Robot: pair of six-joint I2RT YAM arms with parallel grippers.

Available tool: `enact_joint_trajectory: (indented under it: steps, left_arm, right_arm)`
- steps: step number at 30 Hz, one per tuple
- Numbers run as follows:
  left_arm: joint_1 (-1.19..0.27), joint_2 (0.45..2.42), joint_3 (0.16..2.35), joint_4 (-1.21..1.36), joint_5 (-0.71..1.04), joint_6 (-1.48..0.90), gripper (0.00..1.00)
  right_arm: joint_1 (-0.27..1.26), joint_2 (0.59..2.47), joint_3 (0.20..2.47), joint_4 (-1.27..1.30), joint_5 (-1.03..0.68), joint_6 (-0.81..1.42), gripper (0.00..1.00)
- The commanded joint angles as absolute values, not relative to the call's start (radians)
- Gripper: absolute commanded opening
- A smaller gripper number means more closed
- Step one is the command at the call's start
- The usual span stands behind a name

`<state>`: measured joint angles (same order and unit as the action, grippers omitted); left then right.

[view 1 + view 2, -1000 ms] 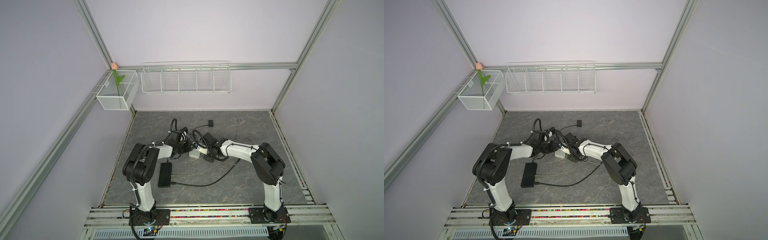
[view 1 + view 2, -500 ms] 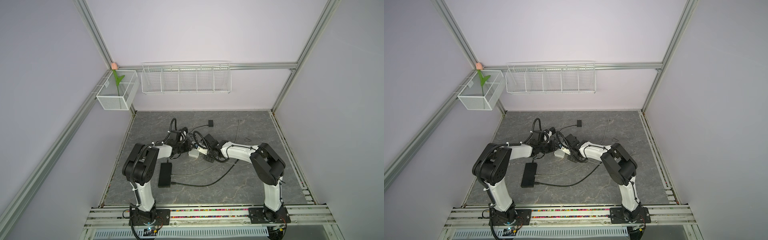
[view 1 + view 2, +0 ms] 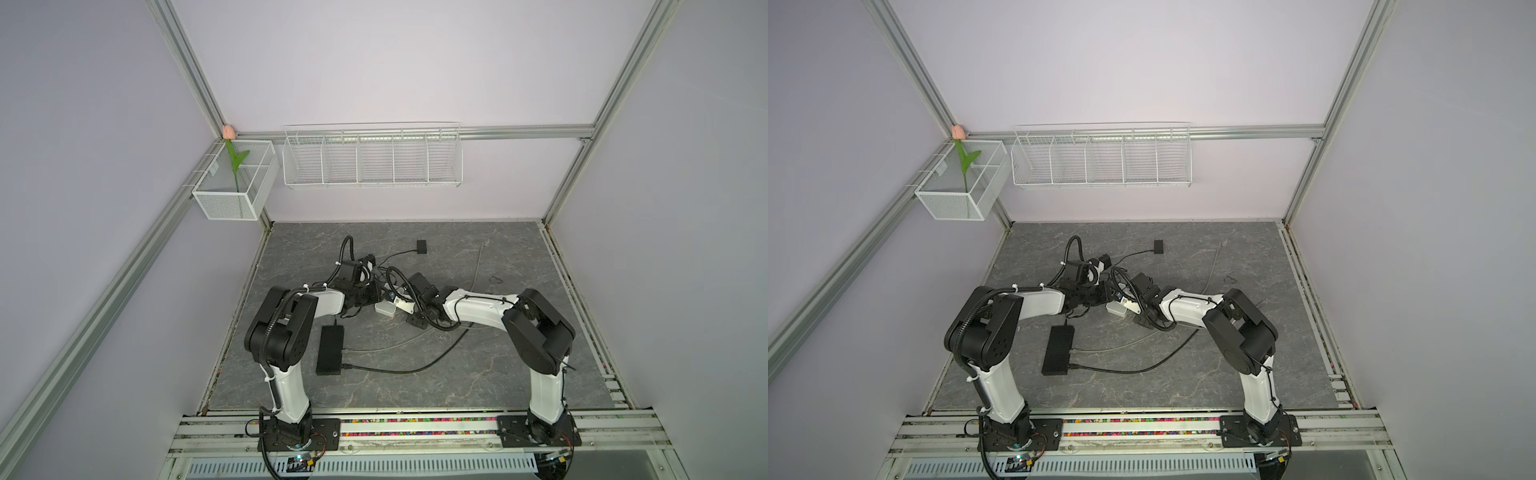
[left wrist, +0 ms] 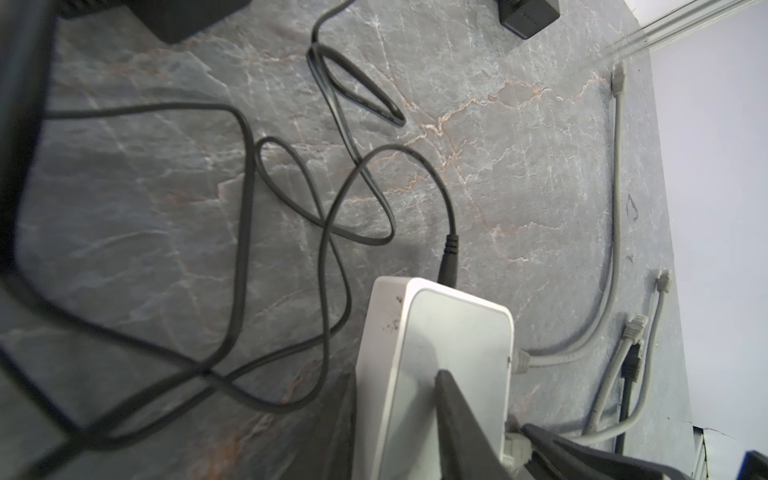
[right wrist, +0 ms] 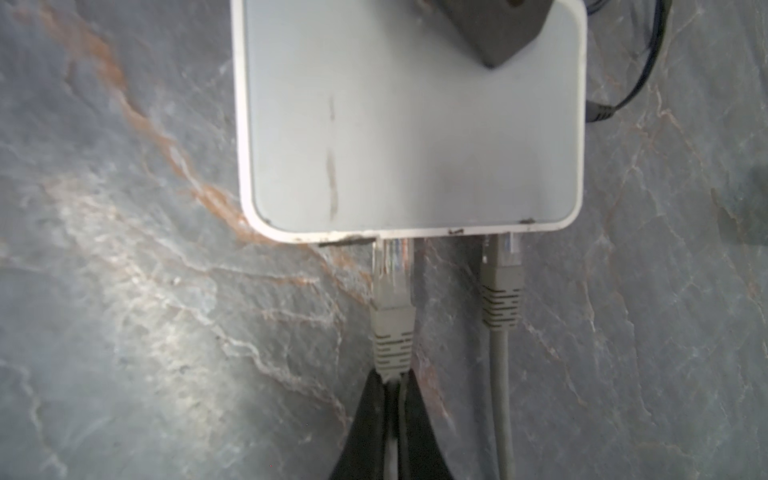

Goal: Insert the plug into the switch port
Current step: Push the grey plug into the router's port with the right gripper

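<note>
The right fingers (image 5: 368,419) clamp the grey Ethernet plug (image 5: 392,299) behind its boot, its clear tip at the port edge of the white network switch (image 5: 407,124) on the counter (image 5: 124,291). One of the left fingers (image 4: 461,424) lies atop the switch; whether they grip it cannot be told.

**Entry: right arm, change over the last second.**
- Forearm (image 3: 478,309): its wrist end sits a little lower in both top views, drawn slightly toward the near side.
- Elbow housing (image 3: 1225,336): sits marginally nearer too.
- Timing: most of the shift falls in the last half-second, with little before that.
- Right gripper (image 5: 394,376): carried along with the forearm, just right of the switch (image 3: 384,309).
- Plug (image 5: 392,316): its own displacement is too small to tell.
</note>
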<state>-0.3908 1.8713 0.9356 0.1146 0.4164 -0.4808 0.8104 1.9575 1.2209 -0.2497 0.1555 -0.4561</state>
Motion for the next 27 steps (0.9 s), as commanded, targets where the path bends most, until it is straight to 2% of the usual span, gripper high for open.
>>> enact_joint_trajectory:
  steps: [1,16,27]
  left_arm:
    - [-0.405,1.906,0.924,-0.009,0.423,-0.454,0.3]
    - [-0.426,1.872,0.878,0.0,0.408,-0.468,0.3]
    - [-0.454,1.838,0.834,0.027,0.401,-0.486,0.3]
  right_arm:
    - [0.831,1.903,1.208,-0.125,0.081,-0.453,0.07]
    - [0.828,1.955,1.26,-0.14,0.11,-0.401,0.07]
    - [0.828,1.955,1.299,-0.124,0.049,-0.306,0.07]
